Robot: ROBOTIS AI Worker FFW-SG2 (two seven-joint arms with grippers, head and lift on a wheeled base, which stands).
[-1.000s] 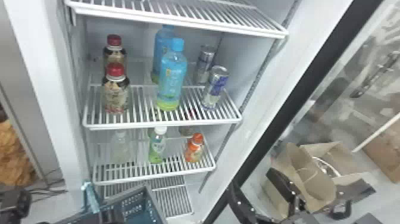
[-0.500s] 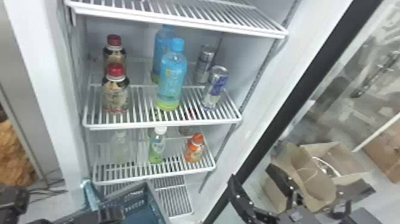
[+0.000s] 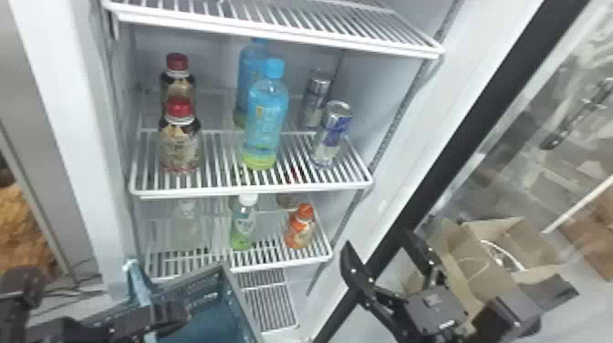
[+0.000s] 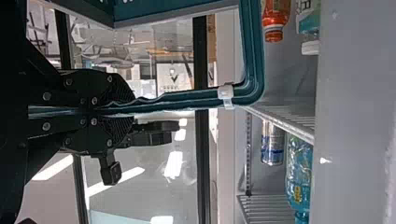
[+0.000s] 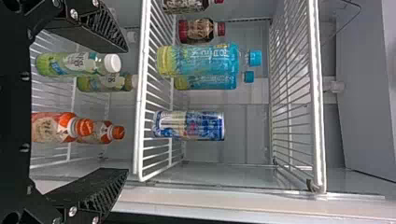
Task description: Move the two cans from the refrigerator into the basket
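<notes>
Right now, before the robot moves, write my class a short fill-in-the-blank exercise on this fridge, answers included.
1. The number of cans on the shelf with the tall blue bottles is ____.
2. From the robot's side, those cans stand to the ____ of the tall blue bottles.
3. The dark bottles on that shelf have ____ caps.
4. The basket is held by the robot's ____ gripper.

Missing words: two; right; red; left.
</notes>
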